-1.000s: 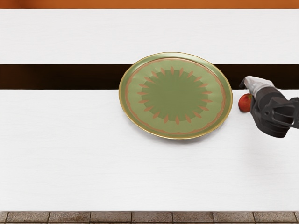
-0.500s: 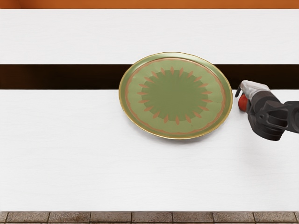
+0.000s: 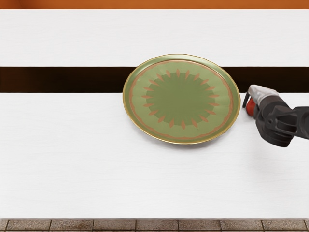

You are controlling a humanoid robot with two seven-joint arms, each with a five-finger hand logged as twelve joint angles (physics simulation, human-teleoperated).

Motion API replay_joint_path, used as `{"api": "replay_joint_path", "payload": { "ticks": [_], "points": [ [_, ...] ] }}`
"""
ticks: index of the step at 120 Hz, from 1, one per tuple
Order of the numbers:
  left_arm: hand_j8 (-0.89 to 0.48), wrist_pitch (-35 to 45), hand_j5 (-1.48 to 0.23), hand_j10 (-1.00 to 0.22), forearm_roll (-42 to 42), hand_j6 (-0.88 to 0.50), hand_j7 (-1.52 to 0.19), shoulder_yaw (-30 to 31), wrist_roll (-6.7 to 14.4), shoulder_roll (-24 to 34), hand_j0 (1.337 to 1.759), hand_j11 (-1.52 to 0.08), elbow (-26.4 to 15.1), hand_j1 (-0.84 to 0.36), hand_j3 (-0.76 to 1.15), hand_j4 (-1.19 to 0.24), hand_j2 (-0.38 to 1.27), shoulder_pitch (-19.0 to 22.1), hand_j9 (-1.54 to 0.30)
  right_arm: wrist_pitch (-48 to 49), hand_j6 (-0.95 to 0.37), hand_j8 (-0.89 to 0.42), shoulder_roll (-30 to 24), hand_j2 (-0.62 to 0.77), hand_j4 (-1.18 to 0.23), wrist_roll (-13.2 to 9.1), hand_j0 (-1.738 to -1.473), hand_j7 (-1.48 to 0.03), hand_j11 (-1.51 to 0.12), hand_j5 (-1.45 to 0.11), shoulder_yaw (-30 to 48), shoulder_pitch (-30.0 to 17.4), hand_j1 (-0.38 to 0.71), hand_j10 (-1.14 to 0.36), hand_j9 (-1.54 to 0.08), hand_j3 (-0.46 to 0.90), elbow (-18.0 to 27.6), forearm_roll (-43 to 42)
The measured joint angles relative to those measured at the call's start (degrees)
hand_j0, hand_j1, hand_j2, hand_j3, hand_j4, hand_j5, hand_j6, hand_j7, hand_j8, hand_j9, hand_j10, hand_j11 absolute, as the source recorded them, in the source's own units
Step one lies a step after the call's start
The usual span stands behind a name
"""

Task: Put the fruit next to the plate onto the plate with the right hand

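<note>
A green plate [image 3: 179, 72] with a gold rim and an orange leaf pattern lies in the middle of the white table. Just right of its rim sits a small red fruit [image 3: 249, 108], of which only a sliver shows. My right hand [image 3: 253, 100], dark with a pale grey back, comes in from the right edge and covers the fruit, its fingers [image 3: 260, 91] curled over the top and a dark thumb on the plate side. The fruit rests on the table, close to the plate and apart from it.
A dark slot [image 3: 58, 79] runs across the table behind the plate. The table's front edge [image 3: 154, 218] meets a tiled floor at the bottom. The left arm does not show.
My right hand slid left and down over the fruit, hiding most of it. In the last half second it barely moved. The plate stayed put.
</note>
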Motion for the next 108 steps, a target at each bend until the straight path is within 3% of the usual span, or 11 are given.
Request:
{"api": "replay_joint_path", "payload": {
  "ticks": [34, 58, 84, 108],
  "points": [
    [0.00, 0.0, 0.00, 0.00, 0.0, 0.00, 0.00, 0.0, 0.0, 0.0, 1.658, 0.00, 0.0, 0.35, 0.00, 0.00, 0.00, 0.0, 0.00, 0.4, -0.32, -0.23, -2.3, 0.20, -0.76, 0.1, -1.650, -1.01, -1.08, -1.05, 2.0, 1.2, 0.32, -0.47, -1.06, 0.00, 0.2, 0.3],
    [0.00, 0.0, 0.00, 0.00, 0.0, 0.00, 0.00, 0.0, 0.0, 0.0, 1.658, 0.00, 0.0, 0.35, 0.00, 0.00, 0.00, -0.1, 0.00, 1.1, -0.31, -0.21, -2.7, 0.21, -0.76, 0.1, -1.650, -1.02, -1.11, -1.08, 2.7, 5.1, 0.32, -0.45, -1.09, 0.00, 1.6, 0.4],
    [0.00, 0.0, 0.00, 0.00, 0.0, 0.00, 0.00, 0.0, 0.0, 0.0, 1.658, 0.00, 0.0, 0.35, 0.00, 0.00, 0.00, 0.0, 0.00, 2.3, -0.32, -0.21, -0.9, 0.17, -0.76, 0.1, -1.650, -1.03, -1.12, -1.10, 3.5, 9.2, 0.30, -0.47, -1.10, 0.00, 3.1, 0.6],
    [0.00, 0.0, 0.00, 0.00, 0.0, 0.00, 0.00, 0.0, 0.0, 0.0, 1.658, 0.00, 0.0, 0.35, 0.00, 0.00, 0.00, 0.0, 0.00, 3.0, -0.32, -0.21, 4.1, 0.16, -0.76, 0.2, -1.651, -1.03, -1.14, -1.10, 3.5, 11.5, 0.29, -0.47, -1.11, 0.00, 3.7, 1.1]
  ]
}}
